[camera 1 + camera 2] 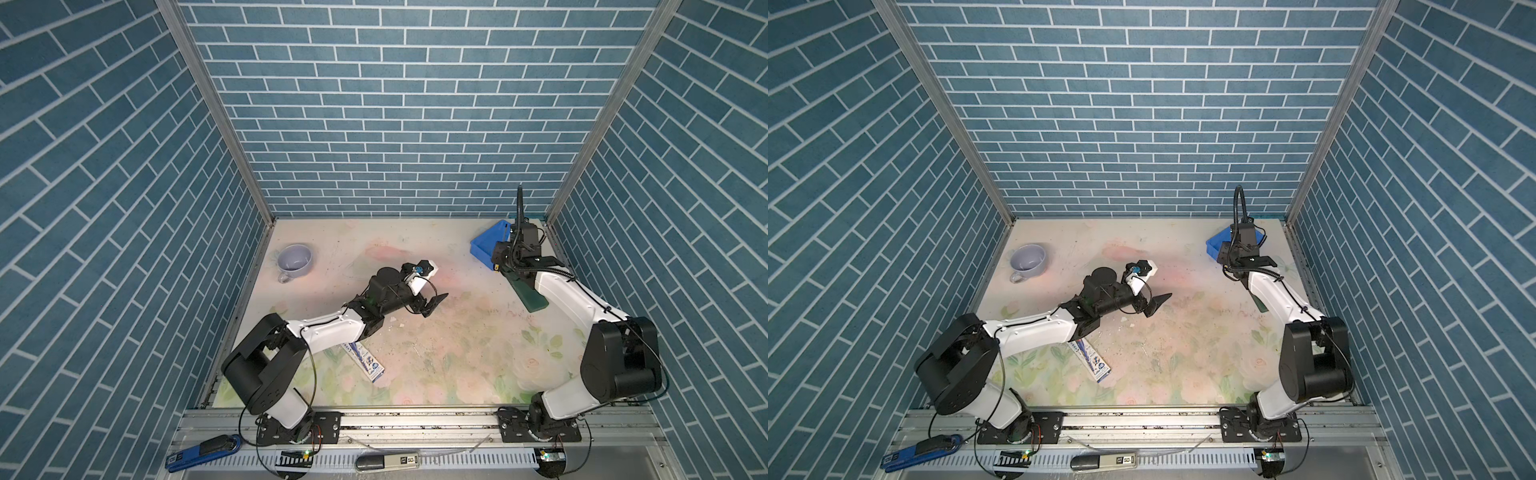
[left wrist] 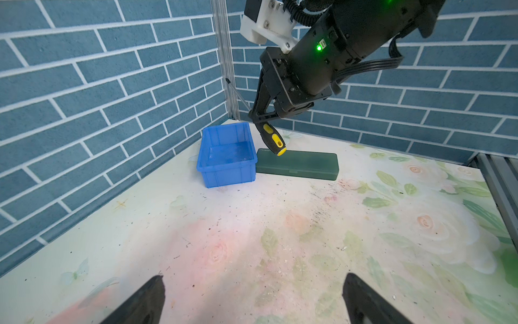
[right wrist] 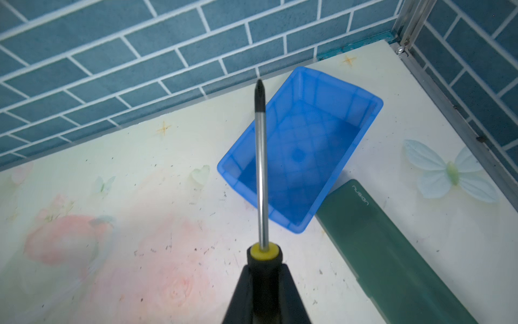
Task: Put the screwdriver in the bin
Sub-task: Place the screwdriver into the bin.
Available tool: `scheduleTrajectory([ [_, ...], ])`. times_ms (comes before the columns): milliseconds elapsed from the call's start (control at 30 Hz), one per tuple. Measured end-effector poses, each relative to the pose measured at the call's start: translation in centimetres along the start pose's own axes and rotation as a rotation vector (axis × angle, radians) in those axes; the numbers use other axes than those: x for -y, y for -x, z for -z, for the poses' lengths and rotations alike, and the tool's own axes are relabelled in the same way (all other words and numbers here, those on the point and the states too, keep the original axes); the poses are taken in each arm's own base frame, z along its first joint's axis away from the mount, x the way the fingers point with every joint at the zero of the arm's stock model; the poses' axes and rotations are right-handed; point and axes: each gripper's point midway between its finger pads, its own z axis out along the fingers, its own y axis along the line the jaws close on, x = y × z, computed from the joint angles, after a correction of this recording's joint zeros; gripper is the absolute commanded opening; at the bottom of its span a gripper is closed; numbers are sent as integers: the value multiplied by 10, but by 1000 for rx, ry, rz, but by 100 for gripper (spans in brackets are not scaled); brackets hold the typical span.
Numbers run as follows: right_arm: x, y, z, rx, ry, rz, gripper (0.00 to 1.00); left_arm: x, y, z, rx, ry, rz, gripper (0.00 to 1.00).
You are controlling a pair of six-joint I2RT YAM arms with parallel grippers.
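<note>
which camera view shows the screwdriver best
The right wrist view: the screwdriver is close up, whole shaft and tip visible. The left wrist view shows it small, handle clearest. In both top views the right arm hides nearly all of it.

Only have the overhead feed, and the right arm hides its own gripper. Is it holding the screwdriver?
Observer: Yes. The right wrist view shows the right gripper shut on the screwdriver, gripping the handle just behind the shaft.
Operator: Anything in the bin?
Observer: No. The same view looks straight into the bin, and it is empty.
Operator: Is the screwdriver held level?
Observer: No. In the left wrist view it hangs tilted in the air, tip up and handle end lowest, seen against the green case beside the bin.
</note>
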Motion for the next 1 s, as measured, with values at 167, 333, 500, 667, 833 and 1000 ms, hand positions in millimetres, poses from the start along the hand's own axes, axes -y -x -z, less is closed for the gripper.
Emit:
scheduleTrajectory([
  [167, 20, 19, -21, 27, -19, -43, 0, -3, 15, -18, 24, -3, -8, 100],
  [333, 42, 32, -45, 36, -41, -83, 0, -5, 28, -28, 47, -5, -16, 100],
  [500, 63, 46, -70, 42, -52, -120, 0, -3, 28, -31, 43, -9, -17, 100],
  [667, 79, 49, -92, 33, -41, -167, 0, -1, 24, -32, 28, -8, -23, 100],
  [833, 88, 51, -111, 24, -33, -197, 0, -2, 19, -32, 9, -2, -26, 100],
  [1000, 86, 56, -133, 19, -15, -206, 0, -2, 12, -29, -12, 9, -30, 100],
])
